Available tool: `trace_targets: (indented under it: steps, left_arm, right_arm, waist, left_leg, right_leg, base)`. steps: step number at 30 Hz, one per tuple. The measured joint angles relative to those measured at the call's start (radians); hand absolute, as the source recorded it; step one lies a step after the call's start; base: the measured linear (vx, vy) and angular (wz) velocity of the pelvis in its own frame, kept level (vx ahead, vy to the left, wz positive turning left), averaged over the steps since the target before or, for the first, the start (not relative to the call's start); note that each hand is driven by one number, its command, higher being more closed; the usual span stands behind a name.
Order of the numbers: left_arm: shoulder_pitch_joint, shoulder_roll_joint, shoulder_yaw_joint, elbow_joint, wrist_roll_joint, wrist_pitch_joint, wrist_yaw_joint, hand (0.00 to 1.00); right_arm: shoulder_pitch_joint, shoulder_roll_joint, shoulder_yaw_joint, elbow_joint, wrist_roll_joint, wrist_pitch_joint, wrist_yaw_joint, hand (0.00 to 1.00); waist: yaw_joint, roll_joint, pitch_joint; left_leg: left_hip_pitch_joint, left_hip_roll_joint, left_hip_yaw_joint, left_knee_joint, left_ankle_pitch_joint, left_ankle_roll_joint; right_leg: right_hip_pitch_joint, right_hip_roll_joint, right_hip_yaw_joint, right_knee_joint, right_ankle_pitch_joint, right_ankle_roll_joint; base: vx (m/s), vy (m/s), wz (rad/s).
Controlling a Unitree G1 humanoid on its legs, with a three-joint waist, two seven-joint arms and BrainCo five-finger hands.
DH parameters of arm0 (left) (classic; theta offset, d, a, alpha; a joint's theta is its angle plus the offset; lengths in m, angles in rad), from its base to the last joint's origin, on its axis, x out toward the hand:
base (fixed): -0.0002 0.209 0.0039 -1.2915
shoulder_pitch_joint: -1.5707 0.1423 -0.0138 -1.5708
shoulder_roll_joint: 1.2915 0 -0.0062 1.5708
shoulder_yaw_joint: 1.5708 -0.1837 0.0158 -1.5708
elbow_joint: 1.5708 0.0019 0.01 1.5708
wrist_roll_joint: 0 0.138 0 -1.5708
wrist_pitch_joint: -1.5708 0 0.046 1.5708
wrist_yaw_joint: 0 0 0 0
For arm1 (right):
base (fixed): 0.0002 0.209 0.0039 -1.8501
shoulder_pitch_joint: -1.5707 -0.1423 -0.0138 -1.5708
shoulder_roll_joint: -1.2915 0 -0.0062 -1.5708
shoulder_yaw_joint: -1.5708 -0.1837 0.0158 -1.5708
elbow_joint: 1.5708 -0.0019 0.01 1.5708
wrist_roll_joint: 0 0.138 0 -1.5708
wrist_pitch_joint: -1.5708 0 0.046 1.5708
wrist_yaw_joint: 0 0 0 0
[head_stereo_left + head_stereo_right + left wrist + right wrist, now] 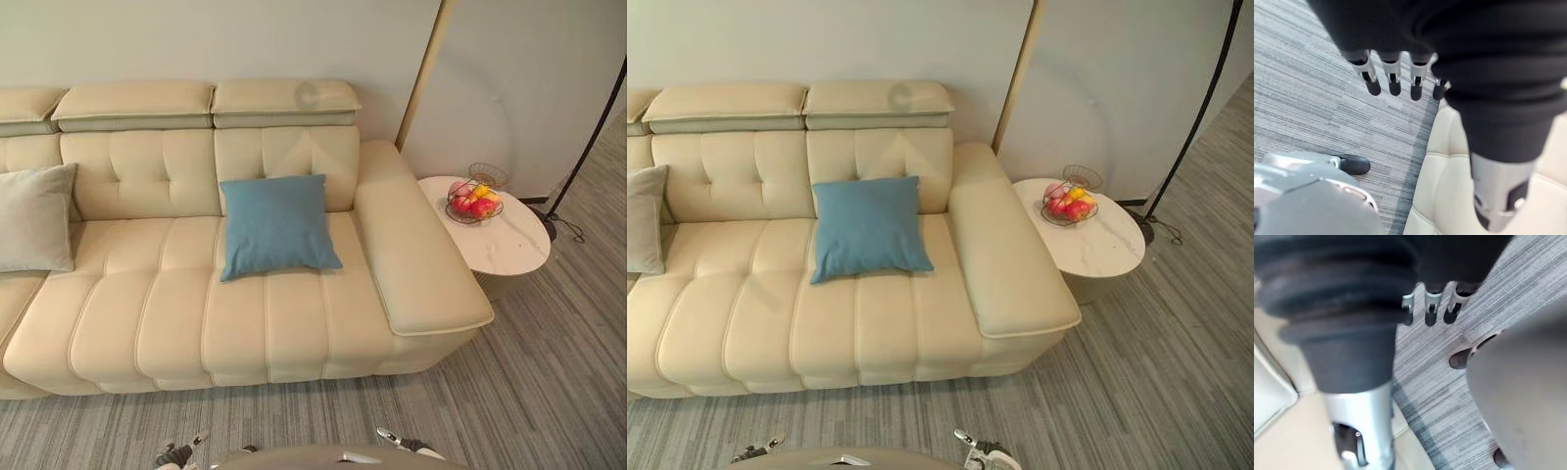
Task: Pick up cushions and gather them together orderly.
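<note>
Cushions first, since that's the job: the grey cushion [34, 217] is at the far left end of the cream sofa [147, 313], propped upright against the backrest and partly cut off by the edge of the eye views. Well apart from it, the blue cushion [276, 225] sits on the seat section nearest the sofa's right end, leaning back on the backrest, just beside the wide armrest [416, 255] but not touching it as far as I can see. So the two are nowhere near gathered.

Past the armrest there's a round white side table [505, 245] with a wire fruit basket [474, 201] close to its back edge, red and yellow fruit inside. A thin black lamp pole [588, 142] slants up behind it.

Robot's left hand [1393, 78] hangs over the grey carpet [549, 372] right by the sofa's front edge, fingers straight and spread from the thumb, holding nothing. Right hand [1431, 313] is much the same, low over the carpet next to the sofa, fingers loose and empty
</note>
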Motion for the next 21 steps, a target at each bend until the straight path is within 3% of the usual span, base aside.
trace_targets:
  steps: [13,15,16,17,18,21]
  left_arm:
    - [-0.015,0.015,-0.048,0.005,0.001,0.000,-0.026,0.00]
    - [-0.020,0.014,-0.033,0.004,0.000,0.000,-0.029,0.00]
    - [-0.023,0.010,-0.033,0.005,0.000,0.000,-0.029,0.00]
    - [-0.024,0.001,-0.036,0.006,0.000,0.000,-0.029,0.00]
    - [-0.026,-0.010,-0.034,0.010,-0.001,0.000,-0.028,0.00]
    - [-0.025,-0.007,-0.022,0.009,-0.001,0.000,-0.030,0.00]
  right_arm:
    - [0.003,-0.017,-0.012,-0.004,0.038,-0.001,0.016,0.00]
    - [0.000,-0.017,-0.012,-0.015,0.039,-0.002,0.015,0.00]
    - [-0.003,-0.019,-0.010,-0.023,0.039,-0.004,0.015,0.00]
    - [-0.003,-0.024,-0.009,-0.027,0.039,-0.004,0.015,0.00]
    - [-0.003,-0.034,-0.007,-0.040,0.039,-0.004,0.016,0.00]
    - [-0.003,-0.019,0.020,-0.056,0.039,-0.003,0.017,0.00]
  waist:
    - [-0.028,0.009,0.043]
    - [-0.023,0.001,0.054]
    - [-0.024,0.012,0.054]
    - [-0.023,0.022,0.054]
    - [-0.025,0.039,0.057]
    - [-0.029,0.036,0.055]
  left_leg:
    - [0.056,0.043,0.133,0.026,-0.033,-0.035]
    - [0.020,0.048,0.061,0.130,-0.086,-0.033]
    - [0.000,0.048,-0.036,0.168,-0.119,-0.029]
    - [-0.003,0.050,-0.068,0.177,-0.136,-0.031]
    - [0.002,0.050,-0.061,0.185,-0.181,-0.035]
    - [0.012,0.062,0.124,0.225,-0.251,-0.042]
  right_leg:
    - [-0.016,0.039,0.135,-0.012,0.025,-0.006]
    - [-0.052,0.043,0.203,-0.004,0.024,-0.006]
    - [-0.081,0.048,0.252,0.000,0.029,-0.011]
    - [-0.094,0.054,0.275,0.001,0.035,-0.011]
    - [-0.126,0.064,0.344,-0.003,0.053,-0.012]
    - [-0.191,0.090,0.469,-0.010,0.119,-0.033]
  base:
    - [-0.02,-0.020,-0.32]
    - [0.00,-0.026,-0.87]
    - [0.02,-0.043,-0.92]
    - [0.01,-0.015,-1.39]
    - [-0.03,0.047,-1.40]
    - [-0.05,0.075,-1.73]
